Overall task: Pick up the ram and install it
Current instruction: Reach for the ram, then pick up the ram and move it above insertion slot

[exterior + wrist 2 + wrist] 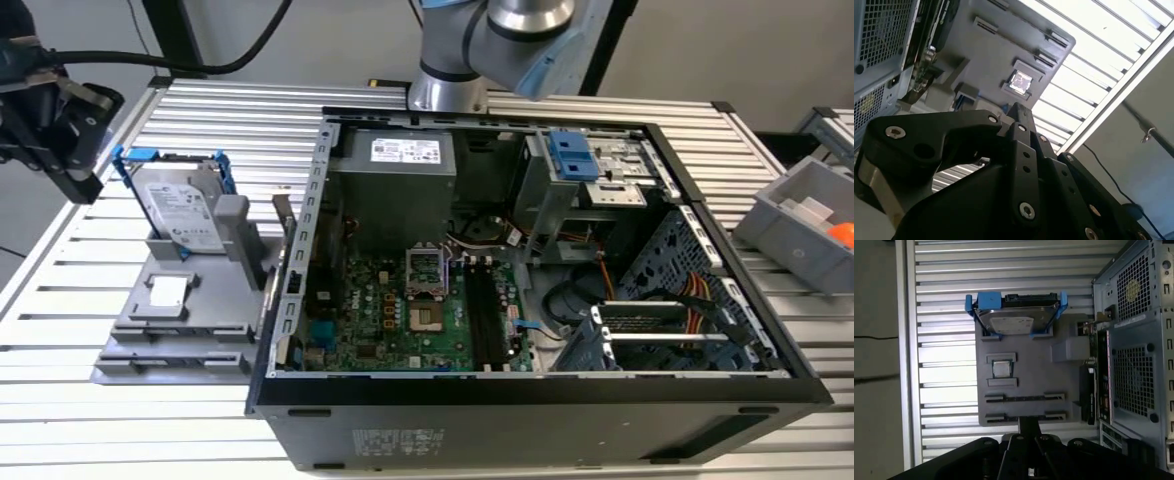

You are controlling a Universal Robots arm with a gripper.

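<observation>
My gripper (80, 180) hangs over the far corner of the slatted table at the exterior view's left, beyond the grey fixture (147, 330) and well away from the open computer case (534, 400). Its black fingers (1028, 427) show pressed together in both wrist views, with nothing between them. On the fixture (1029, 345), a thin dark strip (1024, 397) runs edge-on along one of two long holders; it looks like the ram. The other holder beside it has a thin dark strip along it too. The motherboard's black slots (478, 315) lie open inside the case.
A silver hard drive in a blue frame (180, 205) stands at the fixture's far end, with a square chip (168, 291) in front of it. An expansion card (1089, 390) stands between the fixture and the case. A grey bin (807, 225) sits at the exterior view's right.
</observation>
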